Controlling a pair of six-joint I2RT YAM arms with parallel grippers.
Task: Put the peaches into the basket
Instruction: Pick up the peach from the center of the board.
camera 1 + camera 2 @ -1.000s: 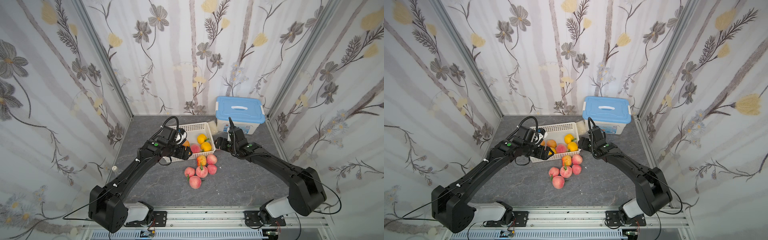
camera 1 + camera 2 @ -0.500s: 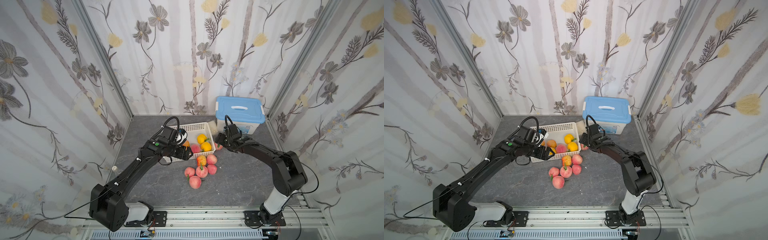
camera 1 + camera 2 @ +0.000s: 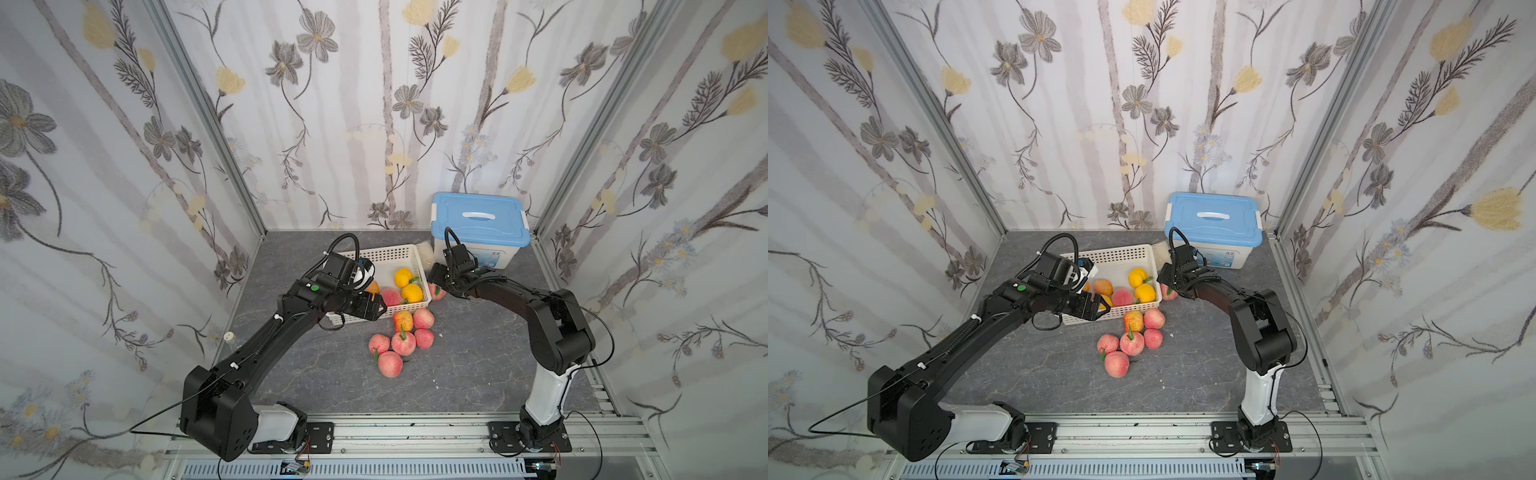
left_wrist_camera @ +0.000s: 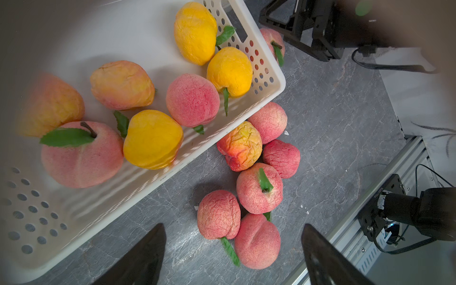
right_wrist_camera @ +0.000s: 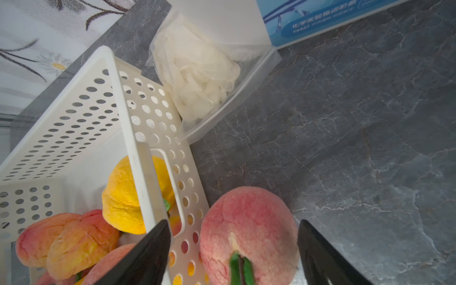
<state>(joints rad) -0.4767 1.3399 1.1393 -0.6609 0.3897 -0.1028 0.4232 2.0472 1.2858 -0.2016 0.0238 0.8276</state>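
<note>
right gripper (image 5: 233,223) is straddling a pink peach (image 5: 249,232) that sits on the table (image 5: 357,148), just beside the right end wall of the basket (image 5: 123,106). jaws are apart, not pinching yet afaict. i'd shut slow across the fat middle of the fruit and watch the finger on the basket side. it looks really close to that wall and could snag it. then lift clear over the rim before letting go. left gripper (image 3: 376,308) hangs over the basket's front edge, jaws wide, nothing in them.

count: 14 peaches (image 4: 259,187). seven in the basket going by the left wrist view (one blurry at the edge), six bunched on the table just in front of the basket, plus the one being grabbed. one basket, one blue-lidded box (image 3: 482,232) in the back right corner, one clear bag (image 5: 197,74) between them.
</note>
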